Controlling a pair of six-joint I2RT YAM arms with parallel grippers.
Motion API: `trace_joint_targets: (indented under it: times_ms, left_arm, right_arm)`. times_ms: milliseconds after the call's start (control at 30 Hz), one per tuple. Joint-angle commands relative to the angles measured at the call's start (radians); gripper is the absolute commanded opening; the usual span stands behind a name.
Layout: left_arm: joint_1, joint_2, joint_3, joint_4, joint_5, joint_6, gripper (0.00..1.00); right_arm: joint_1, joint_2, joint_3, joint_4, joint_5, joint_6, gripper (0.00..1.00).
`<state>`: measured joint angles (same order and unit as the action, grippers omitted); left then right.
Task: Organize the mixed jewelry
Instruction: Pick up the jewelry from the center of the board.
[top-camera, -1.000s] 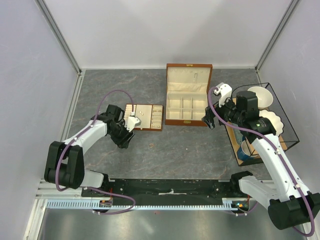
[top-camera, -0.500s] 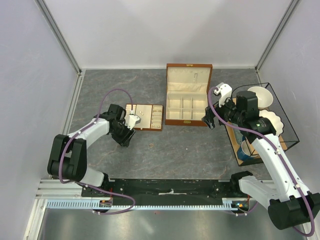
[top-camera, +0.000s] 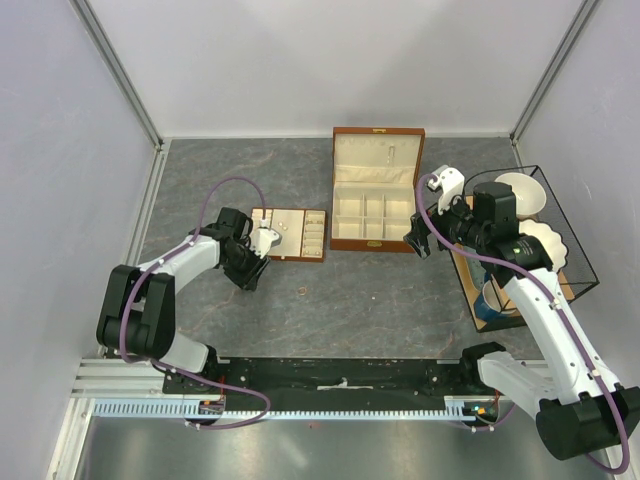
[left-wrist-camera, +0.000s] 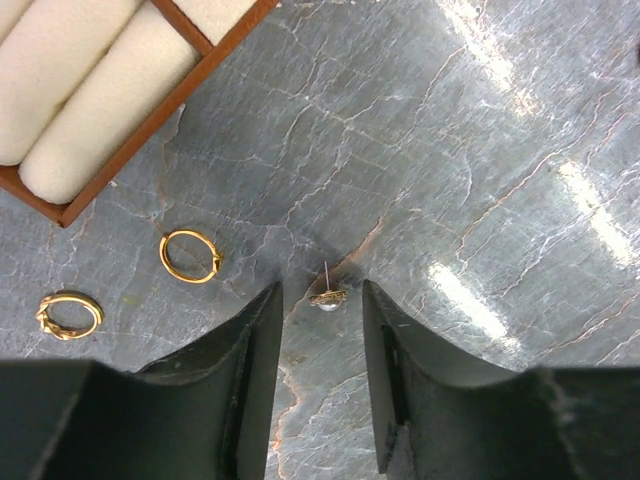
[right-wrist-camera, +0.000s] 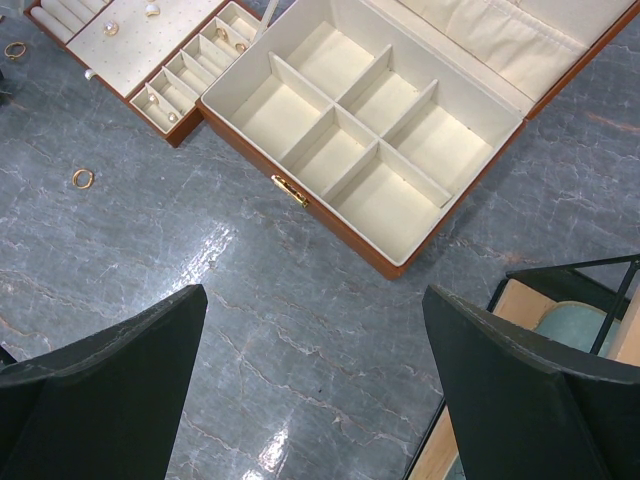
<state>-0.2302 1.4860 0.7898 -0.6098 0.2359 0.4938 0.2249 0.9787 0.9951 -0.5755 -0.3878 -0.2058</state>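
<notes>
Jewelry lies loose on the table (left-wrist-camera: 480, 150) just off the tray (left-wrist-camera: 130, 150) corner: a gold ring (left-wrist-camera: 190, 256), a twisted ring (left-wrist-camera: 68, 315), and what looks like a stud (left-wrist-camera: 326, 297), too small to be sure. Left gripper (left-wrist-camera: 320, 300) stands half-parted astride that stud, gripping nothing, probably set low to pinch it. Right gripper (right-wrist-camera: 312, 300) hangs fully spread and empty before the box (right-wrist-camera: 385, 200), likely waiting clear. No brand or writing is readable.

Place: robot lab cell | Signs: plain white panel walls (top-camera: 300, 60) at 9, 12, 3 o'clock; aluminium corner posts (top-camera: 118, 75); black mounting rail (top-camera: 340, 372) at 6 o'clock
</notes>
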Motion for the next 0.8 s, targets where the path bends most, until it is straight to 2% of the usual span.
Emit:
trace_joint_targets:
  times_ms: [0,333,767]
  left_arm:
    - [0.006,-0.007,0.008,0.028,-0.013,-0.031,0.43]
    - [0.006,-0.056,-0.035,0.036,-0.046,-0.031,0.42]
    - [-0.034,-0.040,-0.035,0.051,-0.041,-0.066,0.43]
  right_arm:
    - [-0.002,-0.009,0.000,0.036,-0.013,0.008,0.98]
    - [-0.002,-0.009,0.000,0.037,-0.014,0.008,0.98]
    - [-0.004,-0.008,0.000,0.037,-0.013,0.008,0.98]
